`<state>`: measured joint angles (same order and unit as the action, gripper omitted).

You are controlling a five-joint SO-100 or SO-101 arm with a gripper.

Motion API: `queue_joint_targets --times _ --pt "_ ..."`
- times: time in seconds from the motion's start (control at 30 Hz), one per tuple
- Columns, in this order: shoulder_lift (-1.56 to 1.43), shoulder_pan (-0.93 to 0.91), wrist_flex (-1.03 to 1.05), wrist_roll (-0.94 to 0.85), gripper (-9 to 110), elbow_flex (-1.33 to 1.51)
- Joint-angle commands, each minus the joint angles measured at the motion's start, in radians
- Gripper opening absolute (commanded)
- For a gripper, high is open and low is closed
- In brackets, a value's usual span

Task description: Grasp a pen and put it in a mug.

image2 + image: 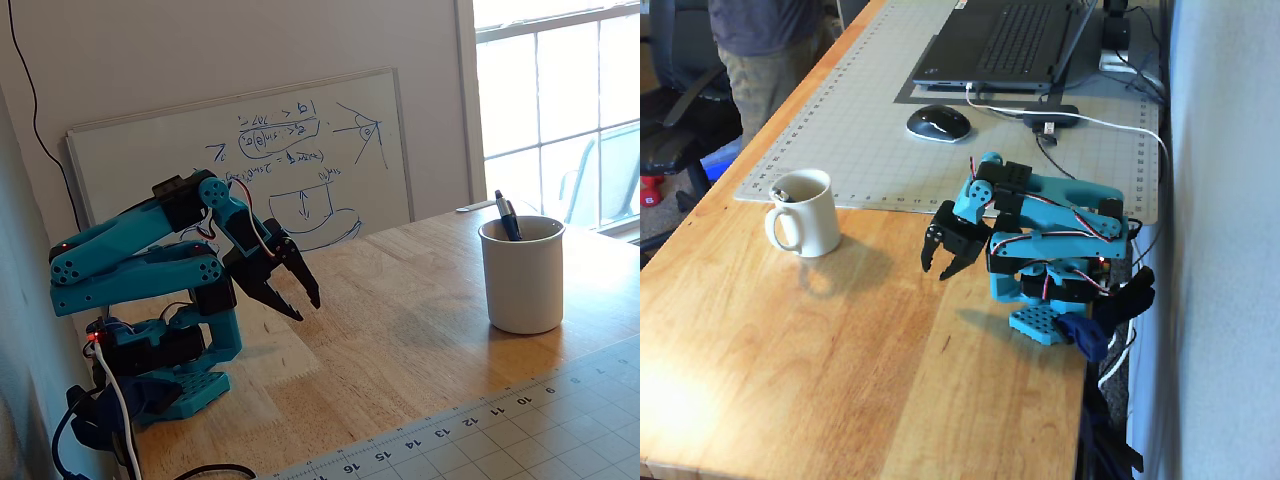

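Your gripper [936, 270] [307, 304] is empty, jaws parted, tips pointing down at the wooden table [840, 350] [400, 340] and hanging just above it, close in front of the arm's own base [1040, 322] [165, 395]. The arm is folded back on itself, so it takes up little room. The pen [506, 217] is already standing in the white mug [805, 214] [522, 274], leaning on the rim with its top end poking out; in the high fixed view only a small dark bit shows inside the mug mouth. The mug sits well apart from the gripper, with bare wood between them and nothing in that lane. In the high fixed view the mug is just short of the cutting mat's [870, 120] [520, 430] near edge and close to the table's left edge. Behind the arm on the mat: a mouse [938, 123], a laptop [1005, 45] and a white cable [1110, 125] running toward the wall side. In the low fixed view a whiteboard [250, 160] leans on the wall beyond the arm. The table's right edge, as the high view shows it, runs right beside the base.
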<state>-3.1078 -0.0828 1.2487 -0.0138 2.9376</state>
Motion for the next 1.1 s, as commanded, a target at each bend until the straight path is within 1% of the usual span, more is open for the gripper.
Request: queue_joint_targets --times 0.0,0.3,1.07 --pt "-0.003 0.009 -0.04 0.011 8 0.017" --pt "-0.02 0.014 -0.161 0.011 8 0.147" --pt "-0.006 0.005 -0.172 0.011 8 0.152"
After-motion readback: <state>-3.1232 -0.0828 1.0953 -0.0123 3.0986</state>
